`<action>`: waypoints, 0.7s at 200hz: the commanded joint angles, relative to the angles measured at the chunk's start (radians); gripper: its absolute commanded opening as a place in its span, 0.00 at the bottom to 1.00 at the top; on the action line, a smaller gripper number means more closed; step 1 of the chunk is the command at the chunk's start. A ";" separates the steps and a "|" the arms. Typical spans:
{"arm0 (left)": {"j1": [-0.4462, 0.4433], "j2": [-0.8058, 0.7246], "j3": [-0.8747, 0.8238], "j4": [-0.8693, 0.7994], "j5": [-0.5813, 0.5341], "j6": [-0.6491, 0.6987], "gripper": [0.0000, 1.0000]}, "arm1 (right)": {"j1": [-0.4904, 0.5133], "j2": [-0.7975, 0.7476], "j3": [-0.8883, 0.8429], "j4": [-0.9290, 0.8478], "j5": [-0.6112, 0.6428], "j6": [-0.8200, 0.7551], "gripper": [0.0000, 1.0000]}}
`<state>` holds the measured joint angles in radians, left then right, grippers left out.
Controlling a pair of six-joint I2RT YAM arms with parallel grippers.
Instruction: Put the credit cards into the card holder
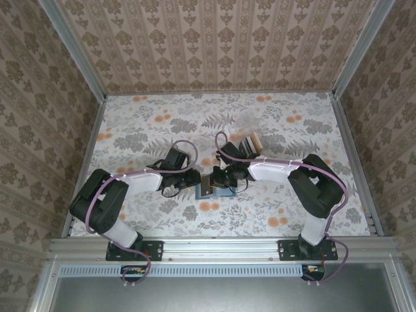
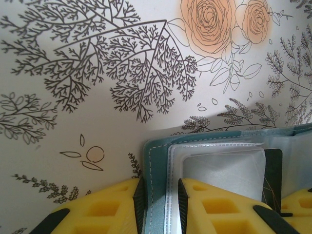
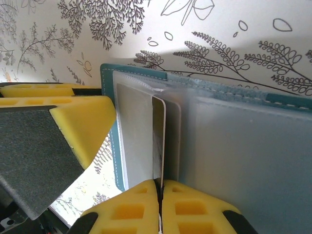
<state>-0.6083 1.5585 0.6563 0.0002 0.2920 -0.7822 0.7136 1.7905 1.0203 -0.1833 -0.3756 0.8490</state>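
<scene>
Top overhead, distant; both wrists close, sharing card holder (image 2: 156,165)

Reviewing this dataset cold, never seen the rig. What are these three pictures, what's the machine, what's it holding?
Two small robot arms are bolted at the near edge of a flower-patterned table. The wide picture looks down from above and behind them; the other two come from a camera on each wrist, so the yellow blocks there are gripper fingers. On the table lies an open teal card holder, and beyond it a small stack that looks like more cards. The left gripper straddles the holder's edge, still open, seemingly about to steady it. The right gripper pinches a card edge-on, its far end at the holder's clear pockets.
</scene>
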 commanded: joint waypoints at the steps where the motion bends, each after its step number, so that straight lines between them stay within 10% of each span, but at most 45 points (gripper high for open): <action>1: -0.013 0.017 -0.007 -0.028 0.016 0.001 0.28 | -0.009 -0.030 0.009 0.019 -0.006 0.025 0.09; 140: -0.025 -0.030 0.004 -0.007 0.029 0.015 0.25 | -0.106 -0.059 -0.157 0.107 -0.097 -0.004 0.08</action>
<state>-0.6102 1.5574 0.6563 0.0013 0.2928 -0.7818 0.6182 1.7378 0.8989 -0.0788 -0.4549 0.8627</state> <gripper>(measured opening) 0.265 0.088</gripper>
